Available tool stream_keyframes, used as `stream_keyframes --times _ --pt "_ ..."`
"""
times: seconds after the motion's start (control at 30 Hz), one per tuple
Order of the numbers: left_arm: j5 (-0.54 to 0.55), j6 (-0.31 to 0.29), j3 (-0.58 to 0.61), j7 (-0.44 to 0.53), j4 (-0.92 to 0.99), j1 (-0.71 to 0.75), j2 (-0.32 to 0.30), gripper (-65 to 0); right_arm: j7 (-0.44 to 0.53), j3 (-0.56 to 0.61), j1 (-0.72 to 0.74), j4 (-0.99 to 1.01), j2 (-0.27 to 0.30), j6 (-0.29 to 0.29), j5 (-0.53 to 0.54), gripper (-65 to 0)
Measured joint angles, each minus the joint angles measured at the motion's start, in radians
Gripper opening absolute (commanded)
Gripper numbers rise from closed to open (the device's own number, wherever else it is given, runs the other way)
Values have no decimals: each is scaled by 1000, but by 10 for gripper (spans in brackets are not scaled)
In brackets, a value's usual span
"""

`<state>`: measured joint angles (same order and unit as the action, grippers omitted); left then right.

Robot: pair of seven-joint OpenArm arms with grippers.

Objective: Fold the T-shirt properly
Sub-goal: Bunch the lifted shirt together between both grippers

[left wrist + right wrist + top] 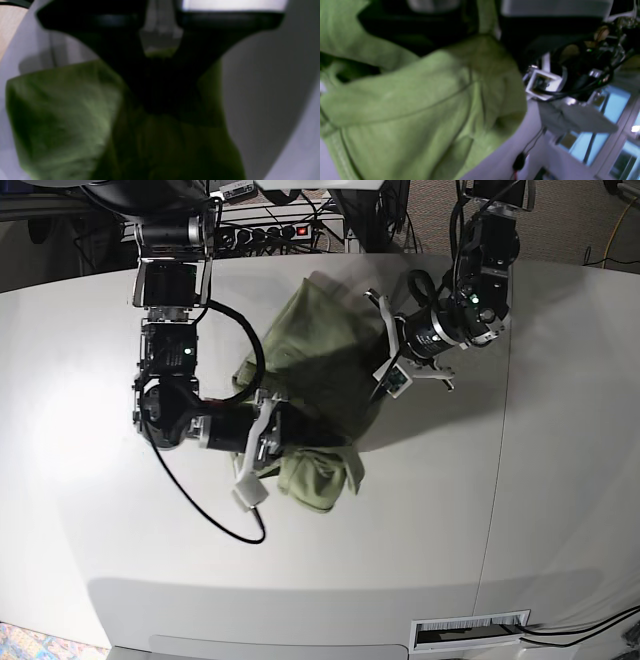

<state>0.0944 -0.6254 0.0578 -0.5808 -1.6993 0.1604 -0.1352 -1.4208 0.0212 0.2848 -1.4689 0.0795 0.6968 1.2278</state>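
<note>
The olive-green T-shirt [320, 370] is bunched and lifted over the middle of the white table, stretched between both arms. In the base view my left gripper [381, 360] holds its right edge, and my right gripper [280, 432] holds its lower left part, with a folded lump of cloth hanging below. The left wrist view shows the left gripper [160, 51] shut on a pinch of cloth, the T-shirt [65, 112] draping beneath it. In the right wrist view the T-shirt [407, 100] fills the left side, and a strip of it runs up into the right gripper [481, 22].
The white table [500, 510] has a seam running down its right side and a slot [470, 630] at the front edge. A power strip and cables [270, 230] lie behind the table. The other arm [570, 75] shows in the right wrist view.
</note>
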Motion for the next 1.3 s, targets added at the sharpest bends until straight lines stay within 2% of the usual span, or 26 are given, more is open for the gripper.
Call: stream_keyframes --times 0.3,0.4,0.47,0.63,1.0,1.03,1.17,1.23,1.3 --pt "3 0 0 0 0 0 0 -650 3 140 -30 0 0 0 -53 -650" --pt "3 0 0 0 0 0 0 -650 3 157 -50 0 0 0 -52 -555" --pt "3 0 0 0 0 0 0 -650 0 157 -51 0 0 0 -16 -513" --pt "9 0 0 18 -1 0 0 -650 -3 156 -47 0 3 -1 186 -511" --pt "3 0 -1 -39 -71 0 0 -650 0 156 -41 0 2 -1 210 -510" --pt "3 0 -1 -40 -71 1 -1 -650 0 156 -41 0 1 -1 193 -509" --pt "-4 0 -1 -47 -71 6 0 -650 3 158 -41 -5 -2 0 -39 -509" --pt "-4 0 -1 -47 -71 5 0 -650 0 158 -41 -4 -2 0 -88 -509" --pt "-4 0 -1 -50 -71 6 0 -650 1 158 -40 -4 -2 0 -89 -509"
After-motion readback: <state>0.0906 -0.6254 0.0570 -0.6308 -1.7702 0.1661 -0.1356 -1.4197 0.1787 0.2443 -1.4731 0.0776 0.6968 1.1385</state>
